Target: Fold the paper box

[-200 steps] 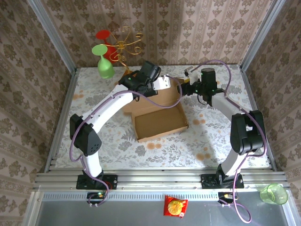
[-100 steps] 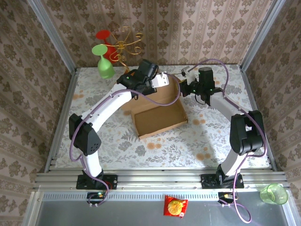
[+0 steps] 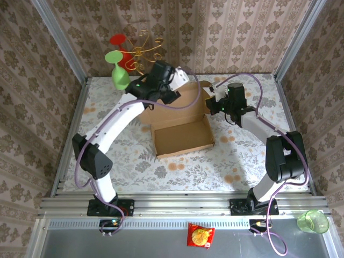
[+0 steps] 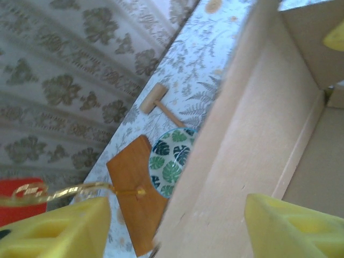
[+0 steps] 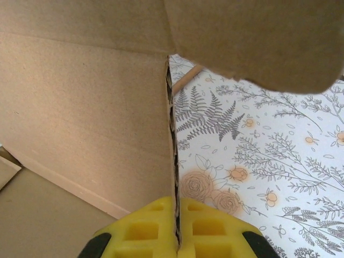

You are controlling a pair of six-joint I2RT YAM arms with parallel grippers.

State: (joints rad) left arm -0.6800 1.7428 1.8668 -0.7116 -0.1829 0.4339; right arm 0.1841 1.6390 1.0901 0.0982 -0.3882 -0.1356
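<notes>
The box point(image 3: 181, 135) is sitting mid-table point(image 3: 236, 156), its tray lying open toward my bases and its back panel standing raised. Behind that panel a board point(image 4: 134, 204) is lying flat. A leaf-patterned disc point(image 4: 171, 161) is lying just beside it and a small mallet point(image 4: 157, 101) farther along the cloth (all three are crowding the panel's far side). A green glass point(image 3: 119, 74) and a red glass point(image 3: 118, 40) are hanging on a gold stand point(image 3: 145, 45) at the back left corner, well apart from the tray.

My left gripper point(image 4: 177, 234) is straddling the raised panel with its pads point(image 4: 59, 228) spread wide. The cardboard is passing between them, and I cannot tell whether either pad is touching it. My right gripper point(image 5: 176, 228) is pinching the panel's side edge, both pads pressing tight against the corrugated wall, with a rounded flap hanging just above.
</notes>
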